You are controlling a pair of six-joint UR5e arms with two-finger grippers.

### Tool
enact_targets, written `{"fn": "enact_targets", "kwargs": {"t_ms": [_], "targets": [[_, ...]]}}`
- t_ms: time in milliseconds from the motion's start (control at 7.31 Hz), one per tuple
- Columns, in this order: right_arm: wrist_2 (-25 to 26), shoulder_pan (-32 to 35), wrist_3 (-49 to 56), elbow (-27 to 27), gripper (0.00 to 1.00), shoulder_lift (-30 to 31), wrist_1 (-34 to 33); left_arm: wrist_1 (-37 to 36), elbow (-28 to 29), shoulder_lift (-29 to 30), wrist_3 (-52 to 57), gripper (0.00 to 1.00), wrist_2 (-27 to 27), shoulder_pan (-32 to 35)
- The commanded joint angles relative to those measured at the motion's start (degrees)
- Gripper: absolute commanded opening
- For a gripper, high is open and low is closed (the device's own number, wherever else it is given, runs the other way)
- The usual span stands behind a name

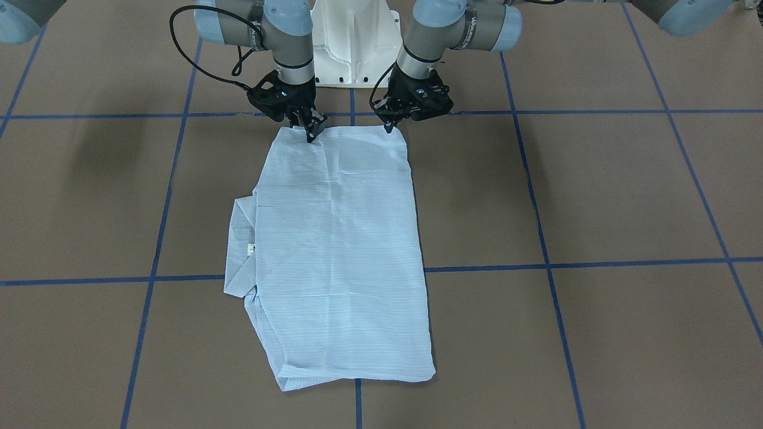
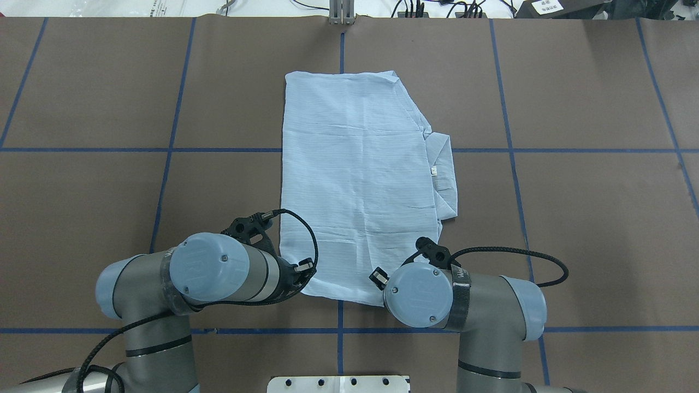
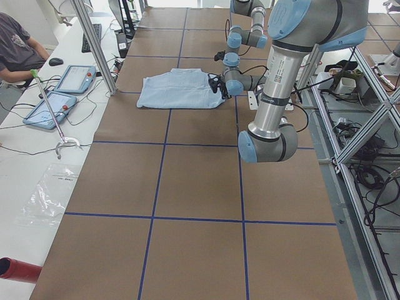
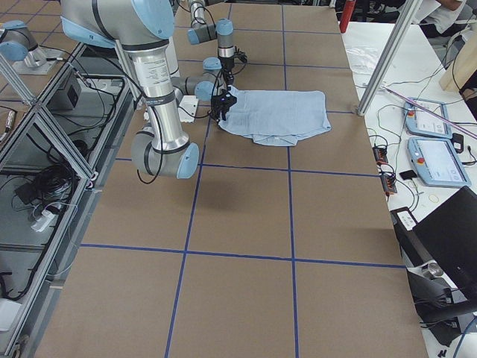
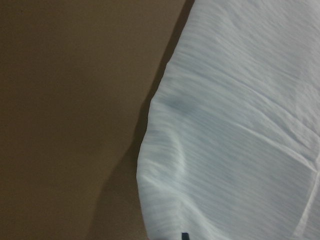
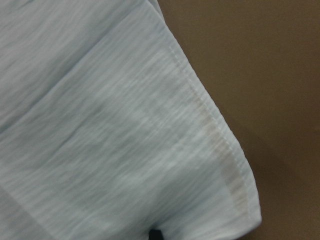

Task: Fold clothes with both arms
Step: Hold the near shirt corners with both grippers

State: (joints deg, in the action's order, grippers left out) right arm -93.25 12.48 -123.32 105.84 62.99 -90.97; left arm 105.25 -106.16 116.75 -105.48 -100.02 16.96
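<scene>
The shirt (image 1: 340, 250) is lying flat near the middle of the table (image 1: 596, 190), already reduced to a long rectangle. No loose sleeve is showing, so the sleeves are judged to be folded in. Only the collar (image 1: 238, 250) is poking out, midway along the long side toward the robot's right. What seems to be remaining is the crosswise folding: bringing the short end nearest the robot over toward the far end, perhaps more than once. The right gripper (image 1: 310, 134) and the left gripper (image 1: 389, 126) are sitting at the two corners of that near end. The left has its fingers drawn together on the edge of the cloth and appears to be pinching it, while the right is still closing on it. That end is not yet visibly lifted off the table, so this fold is judged to be only beginning.
</scene>
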Motion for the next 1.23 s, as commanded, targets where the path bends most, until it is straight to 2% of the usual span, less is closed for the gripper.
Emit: {"fn": "enact_targets", "kwargs": {"t_ms": [0,274,821,1095], "targets": [[0.00,0.26,0.01,0.07,0.08,0.03,0.00,0.13,0.43,0.06,0.01,0.00,0.00,0.00],[0.00,0.70,0.01,0.15,0.00,-0.06,0.00,0.65,0.34,0.15,-0.16,0.00,0.00,0.00],[-0.09,2.11,0.62,3.32,0.00,-0.15,-1.67,0.74,-0.63,0.24,-0.16,0.00,-0.09,0.27],[-0.17,3.42,0.80,5.06,0.00,-0.24,-1.67,0.57,-2.98,0.24,0.19,0.00,-0.53,1.40]]}}
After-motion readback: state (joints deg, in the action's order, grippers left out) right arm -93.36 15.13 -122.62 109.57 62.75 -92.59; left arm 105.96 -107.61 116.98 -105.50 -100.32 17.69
